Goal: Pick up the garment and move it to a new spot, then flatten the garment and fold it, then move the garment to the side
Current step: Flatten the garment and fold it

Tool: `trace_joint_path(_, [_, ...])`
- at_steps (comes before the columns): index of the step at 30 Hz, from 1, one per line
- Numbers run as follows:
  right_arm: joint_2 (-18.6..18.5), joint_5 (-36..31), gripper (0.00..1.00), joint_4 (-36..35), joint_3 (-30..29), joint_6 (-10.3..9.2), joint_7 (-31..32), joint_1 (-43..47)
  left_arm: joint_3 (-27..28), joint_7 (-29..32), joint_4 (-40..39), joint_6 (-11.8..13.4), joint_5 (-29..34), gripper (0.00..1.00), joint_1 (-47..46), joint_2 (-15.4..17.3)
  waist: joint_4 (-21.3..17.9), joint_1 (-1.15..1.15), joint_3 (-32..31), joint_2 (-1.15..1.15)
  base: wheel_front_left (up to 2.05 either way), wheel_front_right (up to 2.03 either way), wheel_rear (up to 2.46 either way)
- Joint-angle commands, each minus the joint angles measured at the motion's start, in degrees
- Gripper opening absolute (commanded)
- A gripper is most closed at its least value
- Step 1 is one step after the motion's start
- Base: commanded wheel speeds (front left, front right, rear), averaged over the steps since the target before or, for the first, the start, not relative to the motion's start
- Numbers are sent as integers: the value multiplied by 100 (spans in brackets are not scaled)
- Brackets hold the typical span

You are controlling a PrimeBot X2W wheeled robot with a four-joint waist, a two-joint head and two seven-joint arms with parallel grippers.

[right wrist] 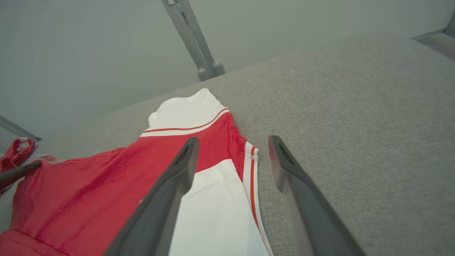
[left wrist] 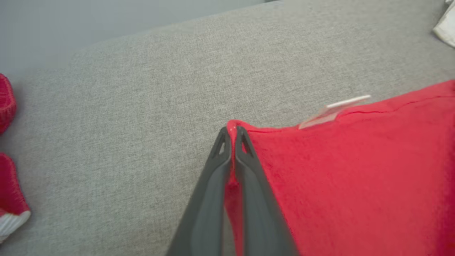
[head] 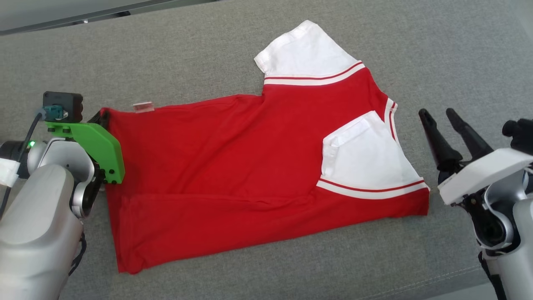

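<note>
Plainly, the garment (head: 233, 166) is judged light, soft and limp, so it is best taken at hem corners and shoulders. It is laid on the grey cushion (head: 416, 258), long axis left to right, hem to the left, white sleeves (head: 308, 50) to the right. Its far-left hem corner is pinched by the left gripper (left wrist: 233, 133); the right gripper (head: 437, 113) is held spread, just right of the collar end.

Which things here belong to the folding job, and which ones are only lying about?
Belong to the job: red and white garment; left gripper, shut on its corner; right gripper, open beside it.
Only lying about: red knitted items off to one side; metal post at the back.
</note>
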Motion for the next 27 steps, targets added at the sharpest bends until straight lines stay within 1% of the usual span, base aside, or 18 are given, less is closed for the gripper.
trace_joint_path(1, [-29, -58, 100, 9, -29, 2, 33, -139, 11, -62, -59, 23, -9, 0, 27, 3, 51, 0, -17, 58, 0, 0, 0])
trace_joint_path(6, [-130, -332, 100, 139, -111, 2, 425, -839, 55, -354, -610, 157, -35, 0, 283, -38, 299, 0, 52, 58, 0, 0, 0])
trace_joint_path(10, [-206, -460, 100, 483, -29, 2, 838, -1624, 39, -487, -1068, 299, -3, 0, 406, -104, 565, 0, 226, 58, 0, 0, 0])
trace_joint_path(14, [-309, -691, 100, 1052, 141, 2, 1261, -2462, -24, -559, -1388, 369, 25, 0, 340, -263, 892, 0, 480, 58, 0, 0, 0])
trace_joint_path(19, [-365, -901, 100, 1999, 297, 2, 1747, -3498, -86, -663, -1546, 409, 68, 0, 132, -480, 1250, 0, 826, 58, 0, 0, 0])
trace_joint_path(24, [-445, -1185, 100, 2863, 451, 2, 2024, -4275, -186, -809, -1562, 399, 116, 0, -74, -711, 1562, 0, 1142, 58, 0, 0, 0])
trace_joint_path(27, [-467, -1343, 100, 3286, 462, 1, 2085, -4621, -227, -908, -1525, 369, 126, 0, -188, -832, 1708, 0, 1299, 58, 0, 0, 0])
